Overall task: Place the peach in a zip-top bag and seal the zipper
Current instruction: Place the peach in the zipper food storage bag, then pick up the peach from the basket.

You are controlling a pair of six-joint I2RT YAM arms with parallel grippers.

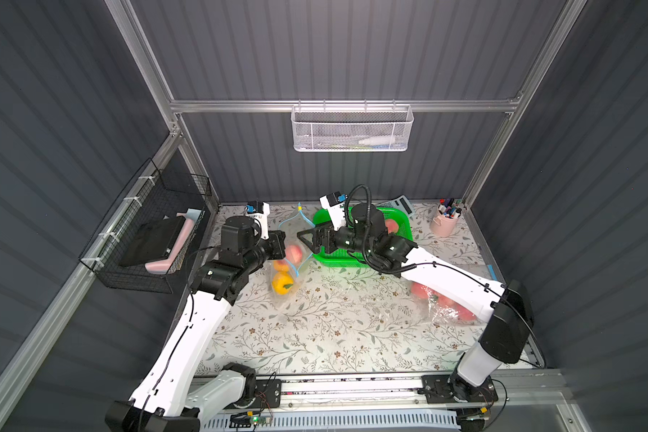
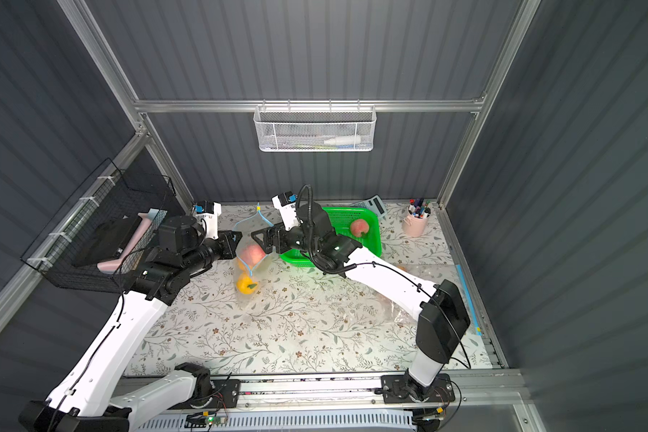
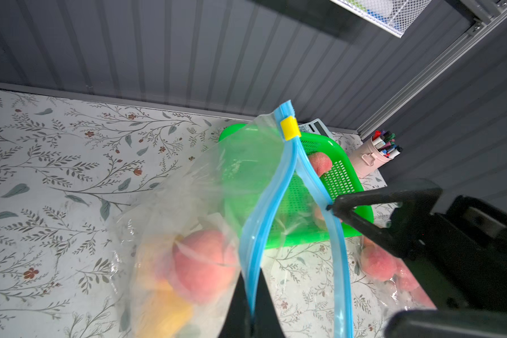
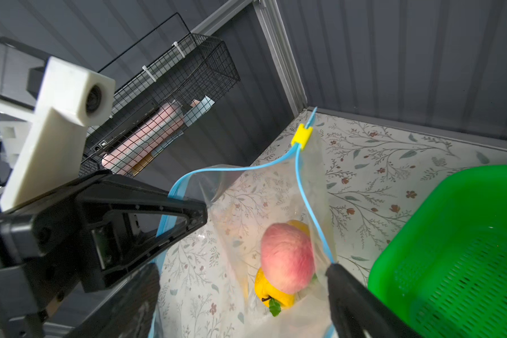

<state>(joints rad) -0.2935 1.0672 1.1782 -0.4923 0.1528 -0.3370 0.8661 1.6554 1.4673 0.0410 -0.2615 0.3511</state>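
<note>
my left gripper [image 3: 251, 304] is clenched on the zip-top bag's [image 3: 217, 175] blue rim, i judge to prop its mouth open; both wrist views show that pinch. my right gripper [image 1: 304, 243] hangs released at the bag's mouth, one tip touching the bag's other rim. the right wrist view shows the peach [image 4: 287, 257] inside the bag, on a yellow fruit [image 4: 272, 292].

Left tool [image 3: 251, 278] body cut off, second bag [image 1: 446, 312] half hidden under right arm [image 1: 453, 280].
</note>
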